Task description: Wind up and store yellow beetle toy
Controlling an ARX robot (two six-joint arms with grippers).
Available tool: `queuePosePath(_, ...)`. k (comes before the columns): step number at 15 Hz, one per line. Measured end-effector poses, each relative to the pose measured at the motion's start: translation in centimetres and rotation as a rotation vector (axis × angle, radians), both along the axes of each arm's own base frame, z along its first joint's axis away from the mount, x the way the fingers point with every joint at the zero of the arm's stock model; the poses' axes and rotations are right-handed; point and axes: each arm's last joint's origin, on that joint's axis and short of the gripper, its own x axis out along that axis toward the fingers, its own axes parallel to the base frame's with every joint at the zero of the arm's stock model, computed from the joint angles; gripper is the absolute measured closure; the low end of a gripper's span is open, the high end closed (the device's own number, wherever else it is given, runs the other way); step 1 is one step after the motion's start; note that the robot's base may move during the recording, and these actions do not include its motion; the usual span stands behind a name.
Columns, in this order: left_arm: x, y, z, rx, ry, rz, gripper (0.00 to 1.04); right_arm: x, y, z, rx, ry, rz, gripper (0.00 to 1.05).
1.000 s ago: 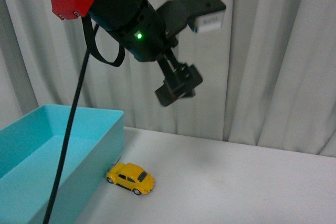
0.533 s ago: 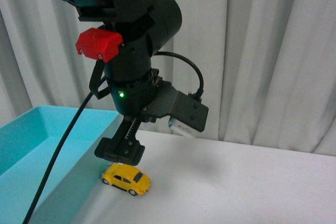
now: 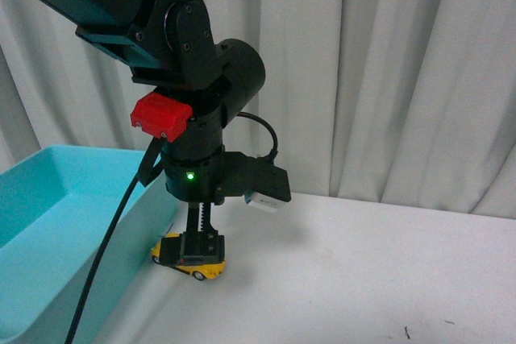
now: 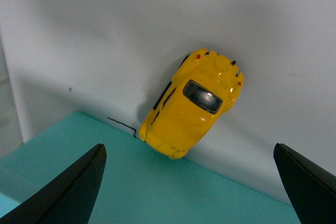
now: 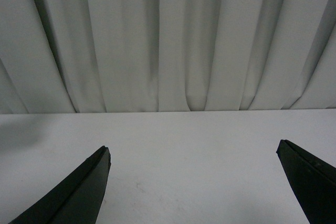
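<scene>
Hovering right above the yellow beetle toy [image 4: 192, 103], the left gripper [image 3: 201, 249] points straight down from the left arm [image 3: 201, 78]. Front view: the gripper body covers the toy's middle, yellow shows on either side of it. Cannot tell from there whether it touches the toy.

Left wrist view: jaws wide open, nothing held. The two dark fingers [image 4: 68, 192] sit far out at either edge, well clear of the toy. The toy lies between them, roughly centred but slanted across the line from one finger to the other. It is upright on its wheels on the white table [image 3: 363, 279]. One end of it is touching or just beside the outer wall of the teal bin [image 3: 137, 263]; the other end angles away over the table. A thin dark thread [image 4: 122, 124] lies on the table by the bin wall, near that end.

The bin stands at the left of the table, the toy outside it. A red block [image 3: 161, 118] and a lit green light [image 3: 189, 175] show on the arm, and a black cable [image 3: 101, 271] hangs in front of the bin. Grey curtain [image 3: 387, 78] behind.

Right gripper [image 5: 191, 153]: only in its own wrist view, jaws wide open, nothing between them, over bare table facing the curtain. The toy is not in that view.
</scene>
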Motion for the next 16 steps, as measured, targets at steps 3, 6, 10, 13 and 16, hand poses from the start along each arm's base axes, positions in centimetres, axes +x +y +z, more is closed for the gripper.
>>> queuePosePath(3,0.6,1.0,-1.5,-0.008,0.009,0.056,0.07,0.0,0.0,0.0,0.0,0.0,0.0,0.06)
queuePosePath(6,1.2,1.4,-3.3,-0.023,0.031,0.036,0.07,0.0,0.0,0.0,0.0,0.0,0.0,0.06)
queuePosePath(10,2.6,3.2,-4.4,-0.023,0.034,0.045,0.07,0.0,0.0,0.0,0.0,0.0,0.0,0.06)
queuePosePath(13,3.3,4.3,-5.6,-0.025,0.053,0.022,0.44,0.0,0.0,0.0,0.0,0.0,0.0,0.06)
queuePosePath(16,3.5,2.1,-4.9,-0.066,0.088,-0.299,0.66,0.0,0.0,0.0,0.0,0.0,0.0,0.06)
